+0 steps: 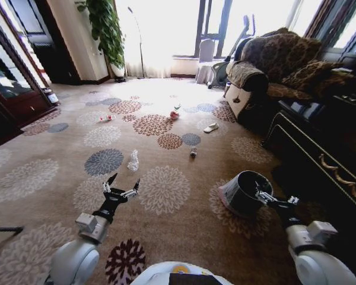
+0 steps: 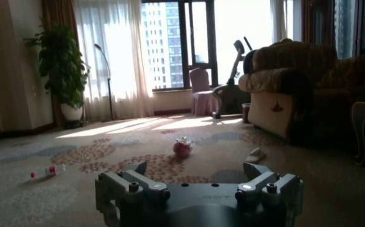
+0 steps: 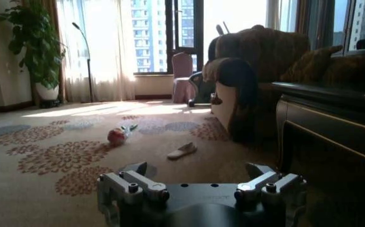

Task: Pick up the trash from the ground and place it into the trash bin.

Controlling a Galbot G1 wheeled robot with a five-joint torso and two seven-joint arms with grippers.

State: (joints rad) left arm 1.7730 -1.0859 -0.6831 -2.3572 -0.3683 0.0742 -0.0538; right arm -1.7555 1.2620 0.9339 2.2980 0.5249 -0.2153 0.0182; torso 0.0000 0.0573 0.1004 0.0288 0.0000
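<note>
Landmark for all positions: the small round black bucket with the thin whitish-pink bag liner point(image 1: 244, 193), standing on the patterned carpet point(image 1: 59, 178) close to the robot, on its right side.

Right pincer point(image 1: 262, 195) — sits at the bucket's rim on the sofa side, touching or just beside it; I cannot tell whether it grips the rim. In the right wrist view its fingers point(image 3: 262, 170) stand spread apart.

Left pincer point(image 1: 121, 189) — held above the carpet well to the left of the bucket, fingers spread wide, nothing between them.

Litter, all on the carpet:
- clear crumpled plastic bottle point(image 1: 133, 160), left of the bucket and a little farther from the robot, just beyond the left pincer.
- small can-like piece point(image 1: 193, 152), beyond the bucket, between it and the window.
- pale flat slipper-shaped item point(image 1: 210, 127), farther beyond the bucket, near the brown patterned sofa point(image 1: 273, 65).
- red-and-white round packet point(image 1: 174, 114), farther still toward the window; a green scrap point(image 1: 177, 107) lies just past it.
- small bottle with a red label point(image 1: 105, 118), far left of the bucket, lying on its side.

Dark wooden cabinet with gold trim point(image 1: 320, 160) stands just right of the bucket.
</note>
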